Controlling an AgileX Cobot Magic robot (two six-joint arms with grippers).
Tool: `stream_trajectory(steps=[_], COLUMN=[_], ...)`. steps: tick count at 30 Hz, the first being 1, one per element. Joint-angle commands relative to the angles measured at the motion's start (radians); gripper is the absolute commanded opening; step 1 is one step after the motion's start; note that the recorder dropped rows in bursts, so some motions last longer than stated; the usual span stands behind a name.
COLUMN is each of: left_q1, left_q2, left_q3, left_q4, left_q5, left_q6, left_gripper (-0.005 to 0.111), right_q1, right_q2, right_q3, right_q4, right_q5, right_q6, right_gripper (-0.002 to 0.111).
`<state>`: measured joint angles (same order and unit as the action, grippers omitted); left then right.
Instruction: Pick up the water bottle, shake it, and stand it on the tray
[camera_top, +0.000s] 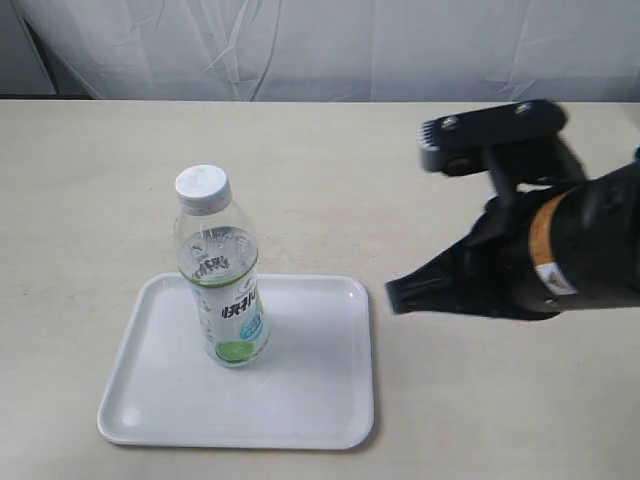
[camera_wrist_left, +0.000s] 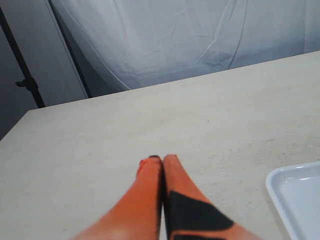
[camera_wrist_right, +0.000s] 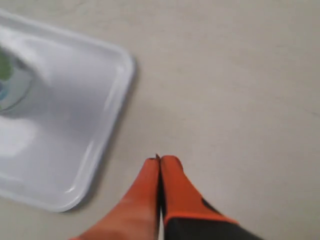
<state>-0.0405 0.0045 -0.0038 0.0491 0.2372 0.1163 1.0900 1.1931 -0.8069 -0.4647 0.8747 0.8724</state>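
On the flat white rectangular plastic tray (camera_top: 320, 400), toward its left half, the small clear plastic water bottle (camera_top: 222, 280) stands upright, white screw cap on top, its white-blue label with the green circle facing me. The tray lies on a pale beige table (camera_top: 100, 180). Off the tray's right edge hangs the right gripper (camera_wrist_right: 159, 160), its orange fingers pressed together with nothing between them. The left gripper (camera_wrist_left: 162, 159) likewise has its fingers pinched closed and empty, over bare tabletop near one tray corner.
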Motion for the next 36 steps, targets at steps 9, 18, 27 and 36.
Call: stream_trajectory(steps=[9,18,27,36], left_q1=[0.0,0.0,0.0,0.0], left_q2=[-0.005,-0.005,-0.005,-0.005], left_q3=[0.004,0.004,0.004,0.004], left_q4=[-0.003,-0.003,-0.003,-0.003], left_q5=[0.002,0.002,0.002,0.002], left_q6=[-0.003,-0.003,-0.001,-0.003], left_gripper=[0.0,0.0,0.0,0.0], right_q1=[0.0,0.0,-0.17,-0.573], right_q2=[-0.175,-0.175,-0.438,-0.816], right_q3=[0.005,0.005,0.162,0.513], right_q4=[-0.049,-0.078,-0.107,-0.019], right_q5=[0.207,0.189,-0.174,-0.537], right_q6=[0.103,0.086,0.088,0.088], right_gripper=[0.0,0.0,0.0,0.0])
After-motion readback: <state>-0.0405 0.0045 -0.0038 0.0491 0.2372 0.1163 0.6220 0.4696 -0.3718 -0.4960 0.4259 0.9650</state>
